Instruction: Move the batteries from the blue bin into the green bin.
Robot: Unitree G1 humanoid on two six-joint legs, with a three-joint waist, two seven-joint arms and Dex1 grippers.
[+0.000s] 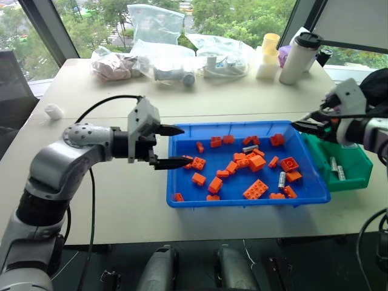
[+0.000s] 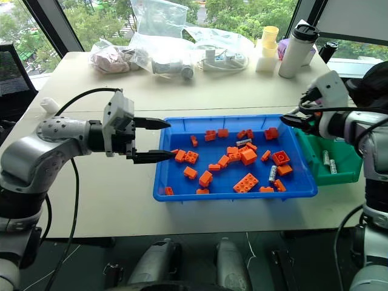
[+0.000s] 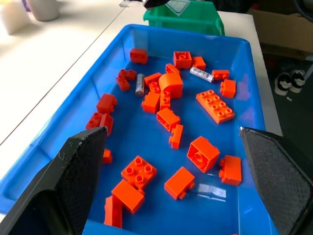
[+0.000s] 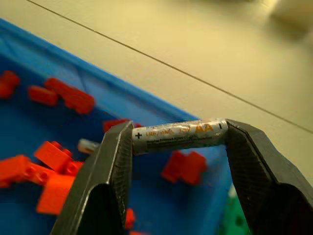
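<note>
Window-side counter [image 1: 121, 200] | my right gripper [image 4: 178, 134] clamped on AA battery [image 4: 179, 134], end to end | hanging over blue bin [image 2: 163, 182] edge, green bin [image 2: 348, 173] just beside, rightward | left gripper [image 1: 171, 145] apart, idle | two batteries [image 1: 281, 179] left in blue.

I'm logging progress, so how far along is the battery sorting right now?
Done: two batteries lie in the green bin. In hand: the right claw grips one battery endwise by that bin. Left: two batteries among orange bricks in the blue bin; the left claw hovers open there.
</note>
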